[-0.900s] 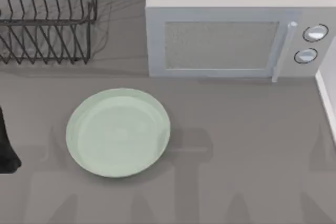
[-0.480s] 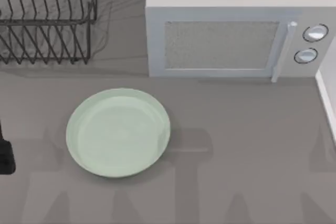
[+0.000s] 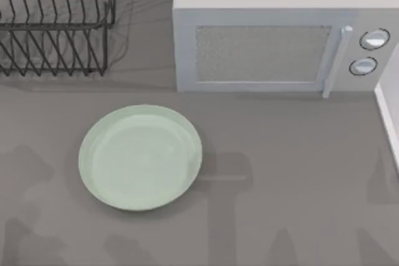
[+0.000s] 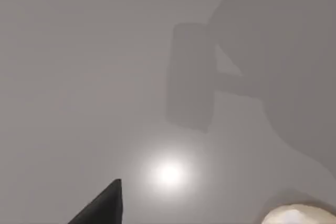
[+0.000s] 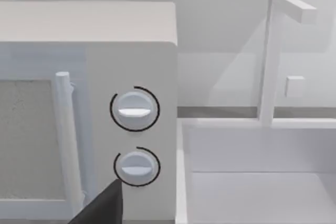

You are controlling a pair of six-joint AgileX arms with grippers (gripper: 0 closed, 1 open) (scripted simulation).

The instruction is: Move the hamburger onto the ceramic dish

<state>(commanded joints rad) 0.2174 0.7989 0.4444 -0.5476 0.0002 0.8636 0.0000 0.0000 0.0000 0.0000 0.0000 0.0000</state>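
— Seeing the hamburger anywhere?

— I am picking it up in the left wrist view: the hamburger [image 4: 298, 216] is showing as a pale tan rounded edge, lying on the grey table [image 4: 94, 77], near the left gripper [image 4: 103, 207].

— How is that gripper standing, wide or narrow?

— I cannot tell. It is showing as one dark wedge over the table, nothing more.

— And the ceramic dish?

— From the top camera, the ceramic dish [image 3: 140, 157] is sitting flat on the table, left of centre, in front of the microwave [image 3: 274, 42] and well apart from it. A wire rack [image 3: 56, 23] is standing at the back left, beside the microwave.

— What is the right arm doing?

— The right gripper [image 5: 103, 207] is hanging in front of the microwave's two knobs [image 5: 135, 109], with the door handle [image 5: 65, 140] beside them. A white sink [image 5: 257, 182] with its faucet [image 5: 273, 56] is sitting just beside the microwave. Whether this gripper is wide or narrow, I cannot tell either.
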